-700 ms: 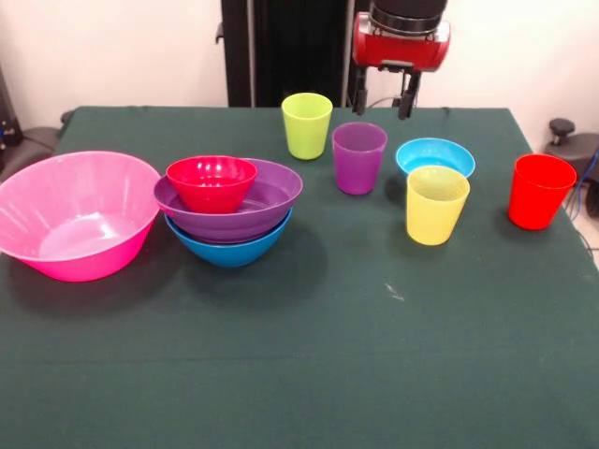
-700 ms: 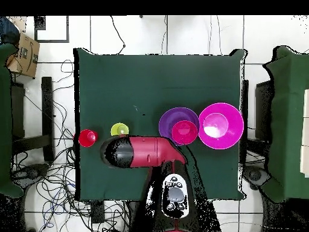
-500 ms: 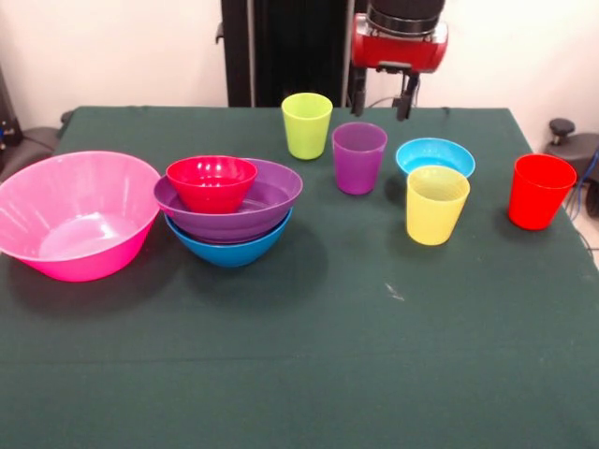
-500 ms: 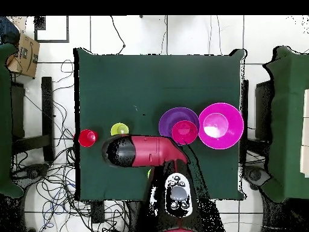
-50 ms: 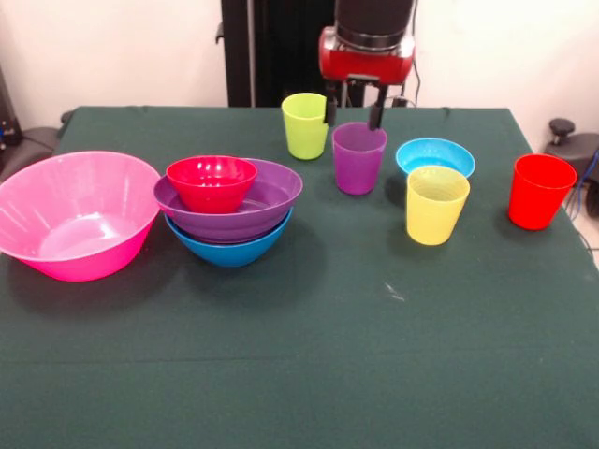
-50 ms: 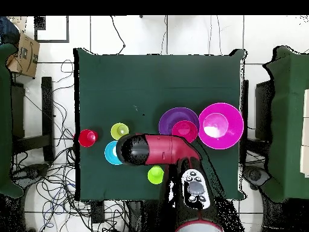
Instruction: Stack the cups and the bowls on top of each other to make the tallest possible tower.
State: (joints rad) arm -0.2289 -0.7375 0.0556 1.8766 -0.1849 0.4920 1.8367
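Cups and bowls are only partly gathered: the tower (image 5: 229, 208) so far is the medium blue bowl (image 5: 229, 247) with the large purple bowl (image 5: 267, 201) nested in it and the small red bowl (image 5: 211, 181) sitting inside that, toward one side. Taking the tower as landmark, the very large pink bowl (image 5: 75, 213) stands just beside it on the desk (image 5: 309, 355), while the four cups and the light blue bowl (image 5: 434, 155) stand loose on its other side. The purple cup (image 5: 358, 159) is the nearest of these, the lime green cup (image 5: 306, 125) just behind that, then the yellow cup (image 5: 436, 204) in front of the light blue bowl, and the red cup (image 5: 540, 191) farthest out.

The gripper (image 5: 352, 108) hangs empty above the purple cup, jaws apart, one finger to each side of the rim and not touching it. I judge the step in hand to be the pick-up of this cup. The next move would call for a straight descent so that the fingers straddle the wall, a firm close, then a lift and carry to the tower, setting the cup into the small red bowl.
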